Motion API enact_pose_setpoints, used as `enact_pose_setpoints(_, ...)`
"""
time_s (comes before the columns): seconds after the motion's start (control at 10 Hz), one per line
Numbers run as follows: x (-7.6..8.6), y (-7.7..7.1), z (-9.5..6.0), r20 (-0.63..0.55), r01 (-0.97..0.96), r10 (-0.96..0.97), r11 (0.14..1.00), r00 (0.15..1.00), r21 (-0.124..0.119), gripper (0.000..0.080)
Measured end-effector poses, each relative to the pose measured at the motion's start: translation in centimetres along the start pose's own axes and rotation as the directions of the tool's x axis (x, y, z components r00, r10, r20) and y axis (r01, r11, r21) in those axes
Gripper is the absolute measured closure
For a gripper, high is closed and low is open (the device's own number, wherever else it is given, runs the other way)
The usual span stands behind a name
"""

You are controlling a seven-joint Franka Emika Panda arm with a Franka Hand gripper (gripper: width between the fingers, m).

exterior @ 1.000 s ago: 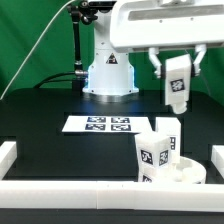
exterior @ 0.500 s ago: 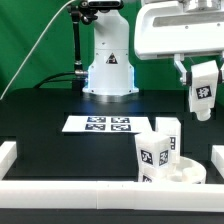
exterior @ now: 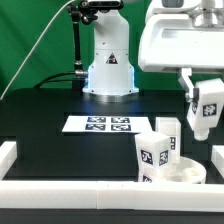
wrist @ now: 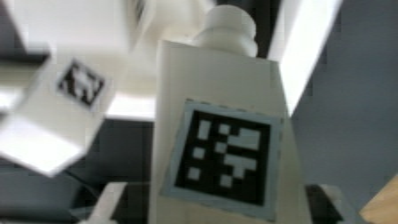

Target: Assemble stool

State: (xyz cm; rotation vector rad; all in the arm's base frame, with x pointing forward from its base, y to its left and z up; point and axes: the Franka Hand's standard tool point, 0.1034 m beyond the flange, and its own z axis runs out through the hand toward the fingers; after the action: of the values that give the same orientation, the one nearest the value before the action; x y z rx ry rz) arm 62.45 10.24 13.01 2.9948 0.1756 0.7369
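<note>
- End effector (exterior: 208, 100) grips the third leg (exterior: 205, 105), held airborne beside the seat (exterior: 183, 170);
- seat carries two legs (exterior: 152, 152);
- we risk clipping those, descending misaligned.

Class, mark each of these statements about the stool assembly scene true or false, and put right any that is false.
1. The gripper holds a leg in the air. True.
2. All three legs already stand in the seat. False: two legs stand on it and the third is in the gripper.
3. The marker board lies flat on the table. True.
4. The held leg hangs over the marker board. False: it hangs toward the exterior view's right, well away from the board.
5. The held leg carries a black-and-white square tag. True: the wrist view shows it.
</note>
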Motion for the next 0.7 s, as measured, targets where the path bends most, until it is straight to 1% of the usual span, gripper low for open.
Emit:
enact_pose_setpoints(0.1, 0.64, 0.10, 0.56, 0.031, 0.067, -0.067, 0.998, 0.997, 0.001, 0.0474)
enact_pose_setpoints(0.2, 0.81, 0.05, 0.46, 0.022, 0.055, -0.055, 0.998, 0.998, 0.001, 0.0474)
enact_pose_setpoints(0.5, 0.67, 0.11, 0.56, 0.022, 0.058, -0.058, 0.998, 0.998, 0.000, 0.0474)
enact_pose_setpoints(0.6, 0.78, 0.51, 0.76, -0.013, 0.068, -0.069, 0.998, 0.998, -0.010, 0.0474)
enact_pose_setpoints(0.7, 0.54, 0.63, 1.04, -0.007, 0.068, -0.069, 0.998, 0.998, -0.012, 0.0474)
